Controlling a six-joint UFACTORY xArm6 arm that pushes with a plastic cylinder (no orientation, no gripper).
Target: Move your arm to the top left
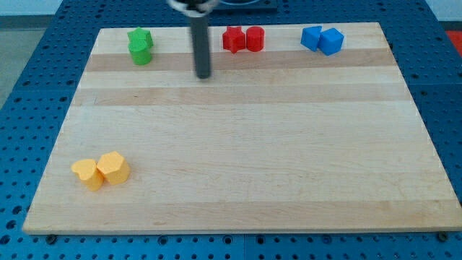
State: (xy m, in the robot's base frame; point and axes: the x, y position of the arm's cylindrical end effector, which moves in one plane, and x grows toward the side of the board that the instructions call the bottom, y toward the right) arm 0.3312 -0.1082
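Observation:
My dark rod comes down from the view's top, and my tip (pixel 204 76) is moving fast at or just over the wooden board (pixel 238 144) near its top edge. The tip lies between two green blocks (pixel 140 46) to its left and two red blocks (pixel 243 39) to its upper right. The green pair is a star-like block above a rounder one, touching. The red pair is a star-like block and a rounder block side by side. The tip touches no block.
Two blue blocks (pixel 323 39) sit side by side at the top right. Two yellow blocks (pixel 101 170), one hexagonal, sit together at the bottom left. A blue perforated table (pixel 29 72) surrounds the board.

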